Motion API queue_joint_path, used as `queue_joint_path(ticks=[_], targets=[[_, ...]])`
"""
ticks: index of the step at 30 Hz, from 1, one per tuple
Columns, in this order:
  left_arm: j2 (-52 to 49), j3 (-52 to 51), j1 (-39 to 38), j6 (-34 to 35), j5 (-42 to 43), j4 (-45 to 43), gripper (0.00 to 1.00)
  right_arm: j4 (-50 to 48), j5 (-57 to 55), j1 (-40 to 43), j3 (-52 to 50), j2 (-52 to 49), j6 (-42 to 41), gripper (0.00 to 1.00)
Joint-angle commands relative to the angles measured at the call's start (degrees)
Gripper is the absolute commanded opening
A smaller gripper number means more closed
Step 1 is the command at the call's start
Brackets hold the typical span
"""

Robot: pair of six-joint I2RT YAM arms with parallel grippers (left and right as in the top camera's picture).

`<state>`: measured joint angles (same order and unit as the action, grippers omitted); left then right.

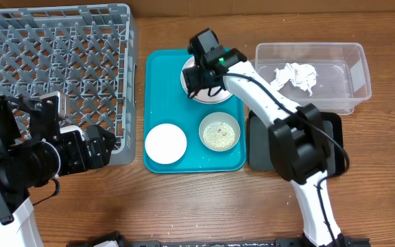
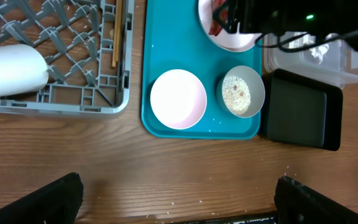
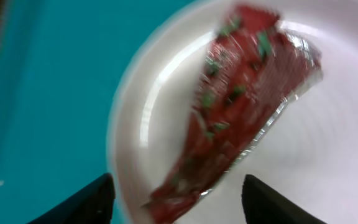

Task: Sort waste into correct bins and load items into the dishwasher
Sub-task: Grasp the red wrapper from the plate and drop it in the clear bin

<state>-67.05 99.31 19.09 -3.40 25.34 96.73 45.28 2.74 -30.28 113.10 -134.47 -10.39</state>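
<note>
Since the waste has to come off the dishes before they can be racked, the right gripper [image 3: 178, 185] hangs at a tilt over the round white plate [image 3: 328, 162] at the far end of the teal plastic tray [image 1: 160, 89]. Its jaws are spread wide and grip nothing. The red crinkled wrapper flecked with green [image 3: 241, 106] lies flat on the plate, just ahead of and between the two fingertips, apparently not yet touched. That spread looks chosen to straddle the wrapper's narrow lower end, though the thin film lying flush on the plate may be hard to pinch. To the outer side of this hand stands the clear plastic bin [image 1: 358, 51] holding crumpled white paper [image 1: 297, 74], with a black square container [image 1: 328, 140] nearer the arm's base; which one suits the wrapper I cannot tell. Behind the hand on the tray sit an empty white bowl [image 1: 165, 143] and a grey-green bowl of crumbs [image 1: 219, 132], neither blocking a lift. The left gripper [image 2: 176, 186] is open and empty, hovering over bare table, with the grey plastic dish rack [image 2: 73, 102] and its white cup [image 2: 11, 71] ahead of it.
</note>
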Motion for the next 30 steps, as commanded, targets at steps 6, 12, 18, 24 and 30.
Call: queue_joint_path(ticks=[6,12,18,24,30], targets=[[-0.2,0.3,-0.4,-1.1,1.0,0.1,1.00,0.3,-2.3,0.8,-0.1,-1.5,-3.4,0.09],[-0.2,0.3,-0.4,-1.1,1.0,0.1,1.00,8.5,-2.3,1.1,7.3,1.8,-3.1,0.04],[-0.2,0.3,-0.4,-1.1,1.0,0.1,1.00,15.0,-7.0,5.7,13.0,10.3,-3.1,0.04],[-0.4,0.3,-0.4,-1.1,1.0,0.1,1.00,26.9,-8.1,15.8,12.4,13.7,-3.1,0.04],[-0.4,0.3,-0.4,-1.1,1.0,0.1,1.00,29.4,-8.0,22.9,3.4,13.1,-3.2,0.04]])
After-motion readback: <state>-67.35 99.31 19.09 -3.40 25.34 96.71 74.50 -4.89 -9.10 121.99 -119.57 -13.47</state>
